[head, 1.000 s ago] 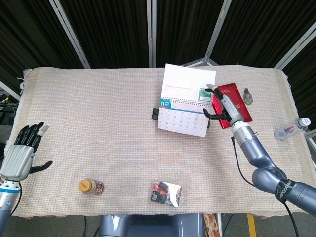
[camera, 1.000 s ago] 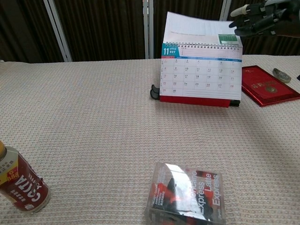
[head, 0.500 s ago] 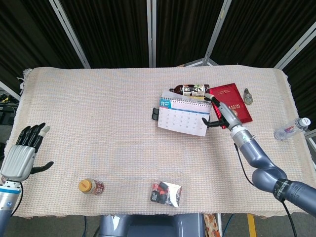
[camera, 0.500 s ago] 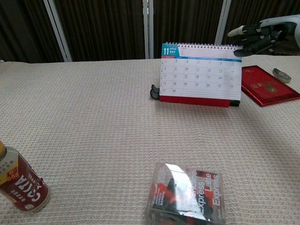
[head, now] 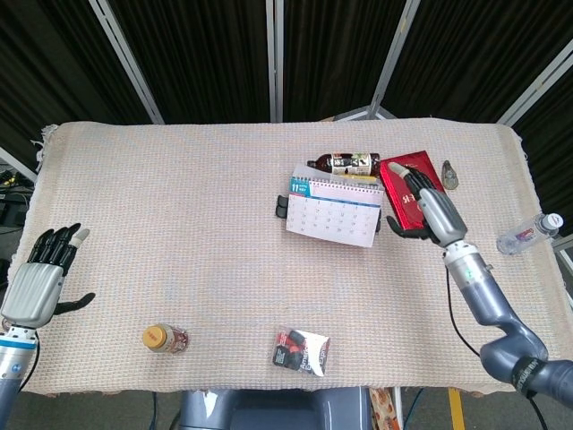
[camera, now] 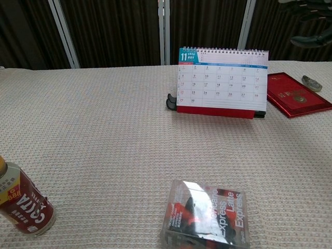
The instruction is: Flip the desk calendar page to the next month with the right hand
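The desk calendar (head: 333, 210) (camera: 222, 81) stands upright at the table's middle back, showing a month headed 11 in a teal band, on a red base. My right hand (head: 425, 213) hangs in the air just right of the calendar, fingers spread and holding nothing, apart from the page. In the chest view only its dark fingers (camera: 310, 39) show at the top right corner. My left hand (head: 40, 278) stays at the table's near left edge, fingers extended, empty.
A brown bottle (head: 345, 164) lies behind the calendar. A red booklet (head: 407, 188) (camera: 295, 100) lies under my right hand, a small grey item (head: 449, 174) beyond it. A plastic bottle (head: 530, 234) lies far right. A can (head: 165, 339) (camera: 23, 201) and coffee pack (head: 302, 350) (camera: 207, 213) lie near front.
The raised white page went over the top and out of sight behind the calendar. My right hand let go and drew back to the right. The left hand stayed put.
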`<state>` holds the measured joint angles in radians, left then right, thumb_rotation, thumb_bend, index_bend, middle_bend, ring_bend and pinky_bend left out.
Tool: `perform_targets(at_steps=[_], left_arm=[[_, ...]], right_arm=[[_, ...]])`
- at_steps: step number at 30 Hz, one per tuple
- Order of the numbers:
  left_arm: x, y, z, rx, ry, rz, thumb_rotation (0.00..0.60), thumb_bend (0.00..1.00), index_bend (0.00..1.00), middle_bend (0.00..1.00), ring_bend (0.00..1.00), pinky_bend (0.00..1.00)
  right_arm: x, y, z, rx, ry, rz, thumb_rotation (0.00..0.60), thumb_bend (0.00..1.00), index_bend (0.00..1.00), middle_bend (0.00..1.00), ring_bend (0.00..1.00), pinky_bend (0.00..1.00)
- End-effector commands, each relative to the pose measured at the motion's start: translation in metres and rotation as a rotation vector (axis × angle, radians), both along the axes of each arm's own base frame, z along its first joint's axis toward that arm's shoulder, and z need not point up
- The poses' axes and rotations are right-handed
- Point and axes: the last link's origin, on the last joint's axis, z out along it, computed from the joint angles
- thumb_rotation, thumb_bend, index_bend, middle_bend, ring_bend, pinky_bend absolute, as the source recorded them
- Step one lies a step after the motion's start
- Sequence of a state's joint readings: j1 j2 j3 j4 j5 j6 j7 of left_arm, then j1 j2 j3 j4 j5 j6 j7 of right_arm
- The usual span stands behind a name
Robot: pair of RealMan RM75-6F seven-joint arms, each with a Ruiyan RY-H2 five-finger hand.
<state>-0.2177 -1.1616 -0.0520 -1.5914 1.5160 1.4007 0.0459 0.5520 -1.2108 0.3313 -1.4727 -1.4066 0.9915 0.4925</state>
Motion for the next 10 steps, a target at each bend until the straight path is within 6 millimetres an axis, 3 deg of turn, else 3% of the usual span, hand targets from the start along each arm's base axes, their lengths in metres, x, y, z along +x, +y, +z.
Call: perform_targets(at_steps=[1,4,10], left_arm=[[-0.001,-0.001,-0.001,-0.009,0.012,0.005,0.600,0.07,0.00,0.00,0.00,0.00],[-0.003,-0.002,-0.002,-0.011,0.022,0.010,0.600,0.07,0.00,0.00,0.00,0.00],[-0.003,-0.003,-0.004,-0.005,0.030,0.006,0.600,0.07,0.00,0.00,0.00,0.00]], right_arm=[[-0.049,0.049,0.015,-0.096,0.214,0.023,0.600,0.31,0.01,0.01,0.00,0.01],[-0.079,0.077,0.023,-0.178,0.372,0.012,0.600,0.29,0.00,0.00,0.00,0.00],[-0.113,0.118,0.025,-0.217,0.489,-0.024,0.600,0.29,0.00,0.00,0.00,0.00]])
